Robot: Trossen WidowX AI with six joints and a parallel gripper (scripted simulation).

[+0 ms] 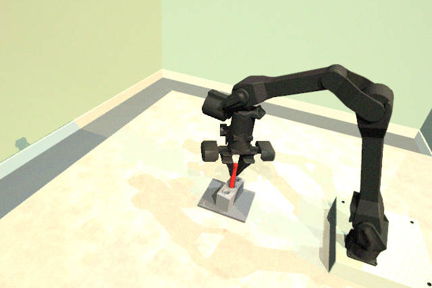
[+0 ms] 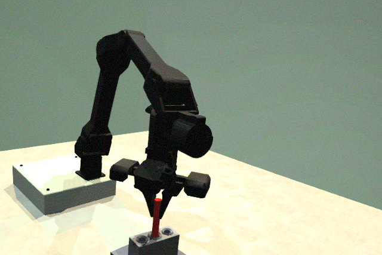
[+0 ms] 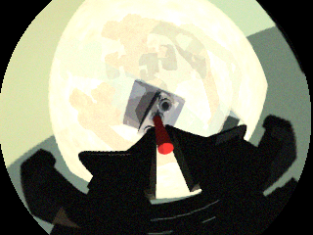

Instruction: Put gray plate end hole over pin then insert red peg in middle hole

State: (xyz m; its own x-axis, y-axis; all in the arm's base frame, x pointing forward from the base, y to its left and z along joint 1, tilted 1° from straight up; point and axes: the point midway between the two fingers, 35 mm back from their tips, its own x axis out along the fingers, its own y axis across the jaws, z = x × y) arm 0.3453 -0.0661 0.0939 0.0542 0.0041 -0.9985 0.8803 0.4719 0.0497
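Holding red peg [image 1: 233,177] [image 2: 156,220] [image 3: 163,138] over the middle of the three-hole row, lower end right at the middle hole's mouth. Can't tell if just inside or only on the rim. Gripped partway up, probably to leave the lower length free for the hole and keep the tips off the block. Top end sticking up past the grip, so room to press down before contact.

Long axis near upright, with a slight lean; top end leaning a bit to picture right in both top and exterior views (small, but worth squaring before pushing). Pointing lower end down at the hole, long axis crossing the row rather than lying along it.

End effector [image 1: 233,175] [image 2: 156,216] [image 3: 159,128]: narrow, closed on the peg, wrist hanging above to suit a downward insertion.

Below: gray block [image 1: 224,202] [image 2: 160,246] [image 3: 172,114], holes up, sitting on square gray slab [image 1: 246,204] [image 2: 119,252] [image 3: 135,94]. Reading that as plate already seated on base (judgement; can't make out pin or plate seam). Resting flat on the desk [image 1: 87,225] [image 2: 277,209] [image 3: 80,73], likely to give the peg a steady level target.

On to insertion, late in the job. Next: align axis to bore, lower gently, release only once properly in. Watch for jamming on the rim from that lean, or slipping up through the grip. Smooth round shaft, so likely to pivot between the tips under side load.
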